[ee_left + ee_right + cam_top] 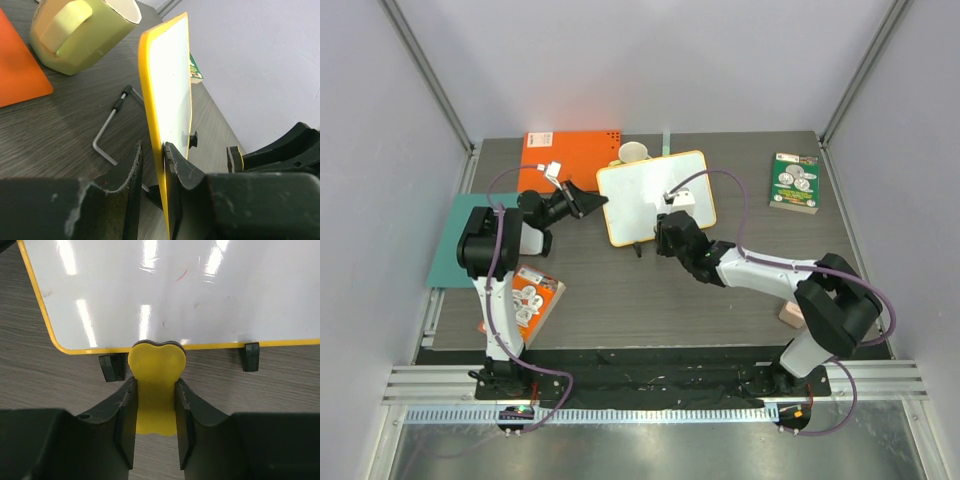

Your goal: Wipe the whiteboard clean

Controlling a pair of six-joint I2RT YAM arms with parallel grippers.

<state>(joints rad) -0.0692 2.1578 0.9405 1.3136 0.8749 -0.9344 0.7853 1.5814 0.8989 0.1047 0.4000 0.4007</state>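
From above, the whiteboard (655,195) sits toward the back middle of the dark tabletop (620,290), just right of an orange notebook (570,155) and touching or nearly touching a pale mug (633,152) behind it. The left fingers (588,202) meet its left rim. The right fingers (672,226) are at its near edge. A teal sheet (455,240) lies at far left and a green book (794,182) well apart at right.

In the left wrist view, the left fingers (171,162) are nearly closed, pinching the whiteboard's (172,90) yellow rim between them. The mug (85,35) lies beyond, with the whiteboard's bent wire stand showing between the two.

In the right wrist view, the right fingers (125,402) are partly closed around a yellow eraser (156,360), whose rounded top touches the whiteboard's (175,295) near rim. A faint red mark (181,274) shows on the white surface. Two black feet (111,367) rest on the tabletop (280,390) under that rim.
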